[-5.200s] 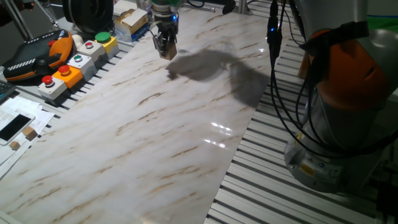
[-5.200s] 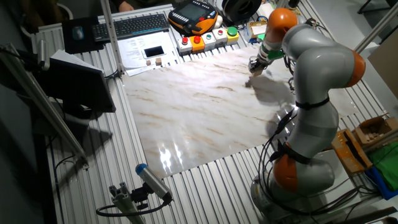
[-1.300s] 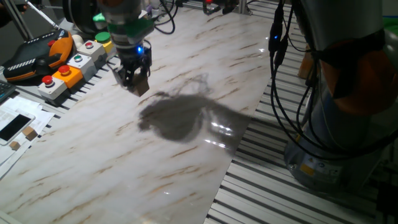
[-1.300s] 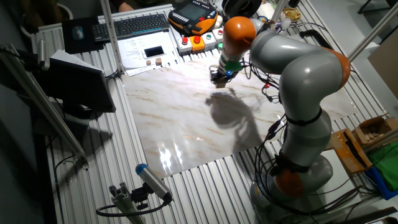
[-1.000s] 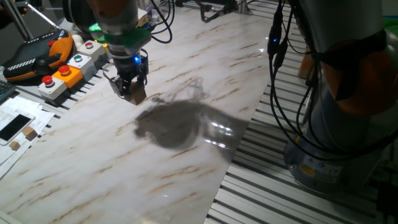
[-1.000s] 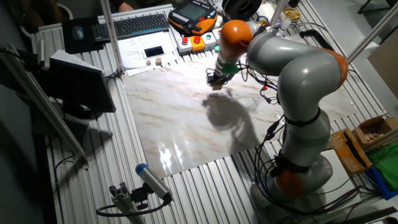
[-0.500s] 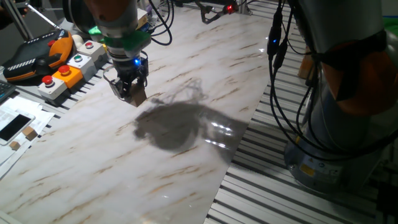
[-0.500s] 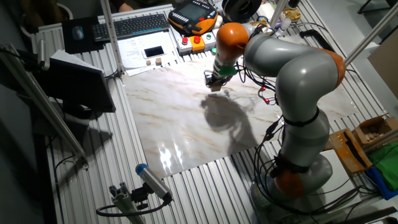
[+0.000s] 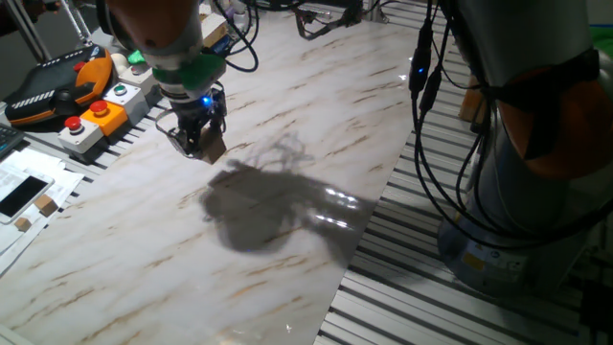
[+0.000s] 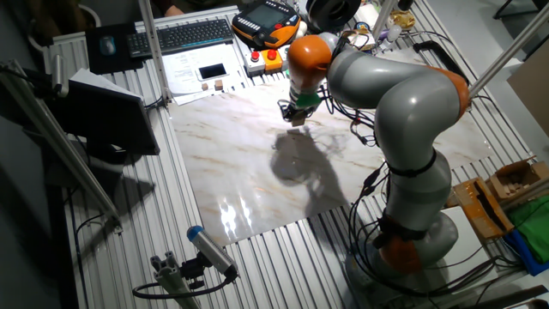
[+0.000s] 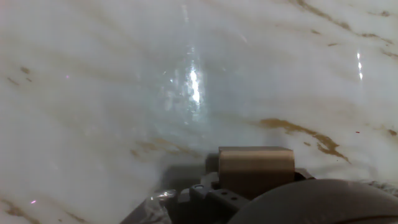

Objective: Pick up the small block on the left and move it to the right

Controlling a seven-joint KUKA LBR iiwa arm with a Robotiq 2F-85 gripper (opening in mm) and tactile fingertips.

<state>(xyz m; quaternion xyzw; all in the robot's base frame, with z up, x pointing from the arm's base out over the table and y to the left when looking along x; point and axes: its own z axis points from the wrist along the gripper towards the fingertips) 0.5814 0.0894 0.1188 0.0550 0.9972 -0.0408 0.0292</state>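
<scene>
Gripper clamps the small block betw. its fingers, held above the marble tabletop, prob. to clear it while carrying it right.

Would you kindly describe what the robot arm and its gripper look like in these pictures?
The arm is built of rounded silver-grey segments with orange joint covers. Black cables run loosely along it. A green ring sits at the wrist, above a small dark gripper where a blue light glows. Its fingers are dark; finer detail is too small to tell.
</scene>
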